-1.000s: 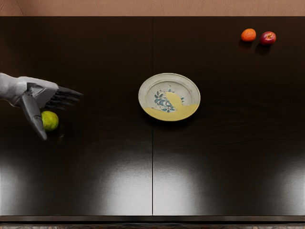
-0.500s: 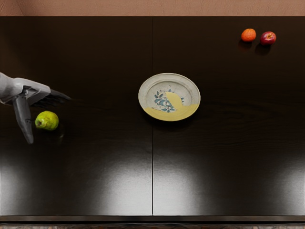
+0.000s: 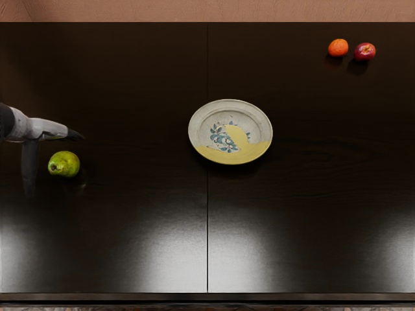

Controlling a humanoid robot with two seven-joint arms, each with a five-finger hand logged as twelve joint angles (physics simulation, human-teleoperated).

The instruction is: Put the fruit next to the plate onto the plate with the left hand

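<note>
A green fruit (image 3: 63, 164) lies on the dark table at the left, well apart from the plate (image 3: 230, 131), a pale dish with a blue flower pattern and a yellow patch, in the middle. My left hand (image 3: 40, 139) comes in from the left edge and sits just above and left of the fruit. It is seen edge-on, fingers stretched to the right and thumb pointing down beside the fruit, open and holding nothing. The right arm is out of view.
An orange fruit (image 3: 338, 47) and a red fruit (image 3: 364, 51) lie side by side at the far right corner of the table (image 3: 207, 233). A seam runs down the table's middle.
The left hand has drawn back toward the left edge and turned edge-on. The green fruit, half covered by the thumb before, now shows in full and has not moved.
</note>
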